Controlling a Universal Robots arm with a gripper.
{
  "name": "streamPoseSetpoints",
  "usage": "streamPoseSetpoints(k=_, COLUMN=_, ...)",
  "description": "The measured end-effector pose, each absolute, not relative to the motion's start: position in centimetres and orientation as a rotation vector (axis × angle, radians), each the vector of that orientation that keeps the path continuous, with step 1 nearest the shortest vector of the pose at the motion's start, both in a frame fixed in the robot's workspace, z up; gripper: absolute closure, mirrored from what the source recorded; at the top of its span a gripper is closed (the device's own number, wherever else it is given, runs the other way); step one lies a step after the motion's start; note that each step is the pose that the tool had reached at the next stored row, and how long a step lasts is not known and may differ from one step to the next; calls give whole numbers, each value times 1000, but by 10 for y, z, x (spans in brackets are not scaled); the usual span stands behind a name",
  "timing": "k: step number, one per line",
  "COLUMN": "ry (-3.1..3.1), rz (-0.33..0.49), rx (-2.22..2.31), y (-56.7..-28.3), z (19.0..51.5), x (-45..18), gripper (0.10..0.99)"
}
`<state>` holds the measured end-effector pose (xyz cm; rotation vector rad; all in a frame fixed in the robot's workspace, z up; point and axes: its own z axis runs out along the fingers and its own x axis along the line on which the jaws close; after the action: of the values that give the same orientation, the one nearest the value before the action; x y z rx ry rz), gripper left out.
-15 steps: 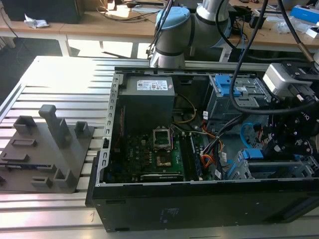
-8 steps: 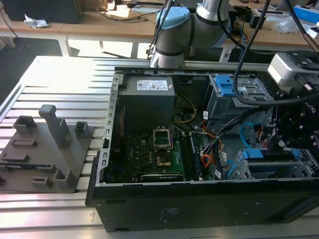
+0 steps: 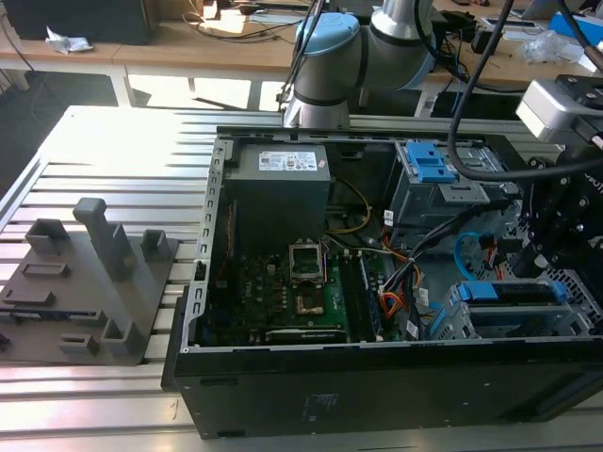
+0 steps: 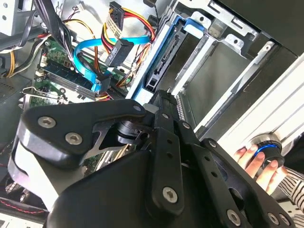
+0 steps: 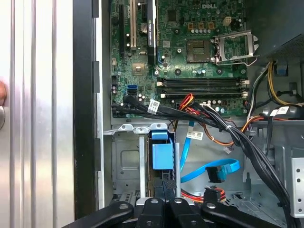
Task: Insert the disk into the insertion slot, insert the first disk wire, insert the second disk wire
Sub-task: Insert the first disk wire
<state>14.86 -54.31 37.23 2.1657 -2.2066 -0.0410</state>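
Tool [image 5: 164,189] angled down, close by disk [image 5: 161,156] (seemingly in insertion slot [image 5: 124,159])

The disk [image 3: 482,291], grey metal framed by a bright blue caddy, sits on edge inside the insertion slot [image 3: 509,325], a silver-grey perforated drive cage. Its connector end is bare; a blue flat cable [image 4: 90,46] and a black plug [image 4: 118,51] hang near, apart from it.

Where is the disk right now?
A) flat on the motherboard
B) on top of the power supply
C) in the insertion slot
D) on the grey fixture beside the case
C: the disk, in its blue caddy, sits between the metal walls of the insertion slot.
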Motion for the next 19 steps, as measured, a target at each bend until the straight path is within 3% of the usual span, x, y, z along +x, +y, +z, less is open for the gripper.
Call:
streamPoseSetpoints(k=18, ry=-2207, rz=-41, rx=2166, y=-543, z=394, x=149, gripper=980)
streamPoseSetpoints(k=19, ry=-2207, rz=-41, rx=2166, y=-543, z=394, x=149, gripper=918)
